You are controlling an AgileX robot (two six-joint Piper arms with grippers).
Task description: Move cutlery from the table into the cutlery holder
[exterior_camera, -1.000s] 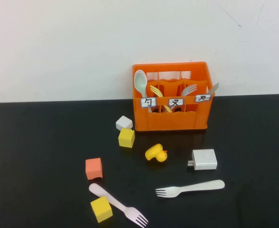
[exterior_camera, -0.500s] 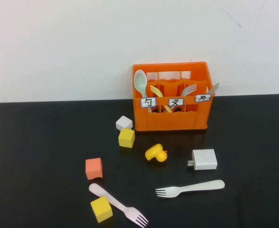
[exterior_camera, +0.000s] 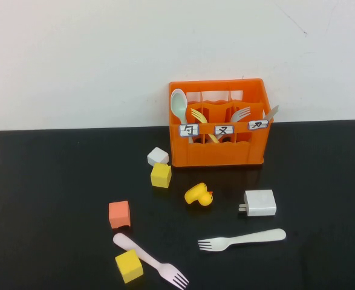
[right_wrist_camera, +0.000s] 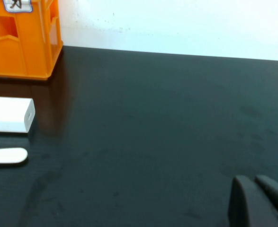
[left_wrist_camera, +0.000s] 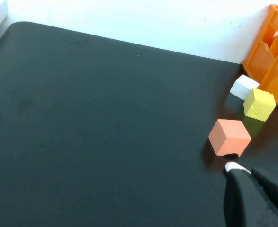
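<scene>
Neither fork has been picked up yet, so the task looks to be at its start. The pale pink fork (exterior_camera: pixel 151 260) lies on the black counter (exterior_camera: pixel 50 181) at the near edge, its handle running under the corner of a yellow cube (exterior_camera: pixel 129 266), with a salmon cube (exterior_camera: pixel 119 214) just beyond. The creamy white fork (exterior_camera: pixel 242 239) lies to its right, tines pointing left, just in front of a white charger block (exterior_camera: pixel 260 203). The orange cutlery holder (exterior_camera: pixel 219 154) stands at the back against the wall, already holding a pale green spoon (exterior_camera: pixel 178 104), a small yellow fork (exterior_camera: pixel 199 118) and more utensils.

Neither arm shows in the high view. The left hand (left_wrist_camera: pixel 255 198) is held well above the counter, short of the salmon cube, with the rounded end of the pink fork's handle showing beyond its tip, well below it; the two dark fingers look pressed close together and grasp nothing. The right hand (right_wrist_camera: pixel 259 201) hovers over bare counter, well apart from the white fork, fingers likewise close together and empty.

The next move probably calls for one hand to spread its fingers and settle over a fork handle; the pink one sits awkwardly against the yellow cube.
</scene>
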